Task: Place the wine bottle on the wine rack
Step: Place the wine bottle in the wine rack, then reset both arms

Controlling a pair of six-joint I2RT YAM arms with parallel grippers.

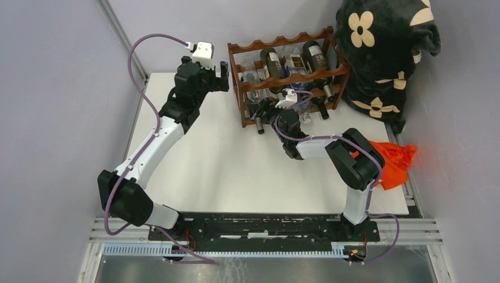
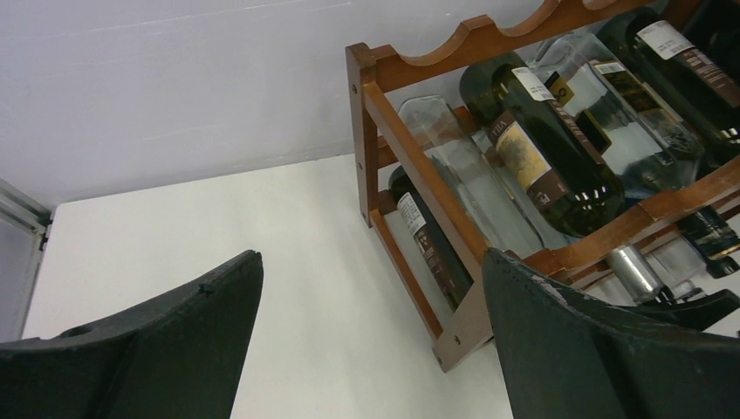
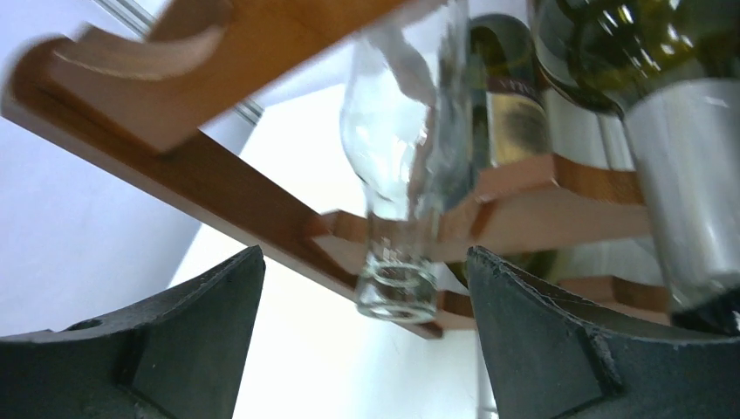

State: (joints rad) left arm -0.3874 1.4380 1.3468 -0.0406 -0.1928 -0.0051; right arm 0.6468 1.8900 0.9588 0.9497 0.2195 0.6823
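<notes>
Lying on the scalloped reddish-brown rack [image 3: 218, 188], a clear glass bottle [image 3: 397, 175] is seen ahead of the spread right claw [image 3: 365, 262].

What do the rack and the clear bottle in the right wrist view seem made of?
The wine rack looks like wood with a reddish-brown stain and a smooth, low sheen, though no grain shows clearly. The clear bottle seems to be colourless glass: see-through, with bright glossy highlights.
</notes>
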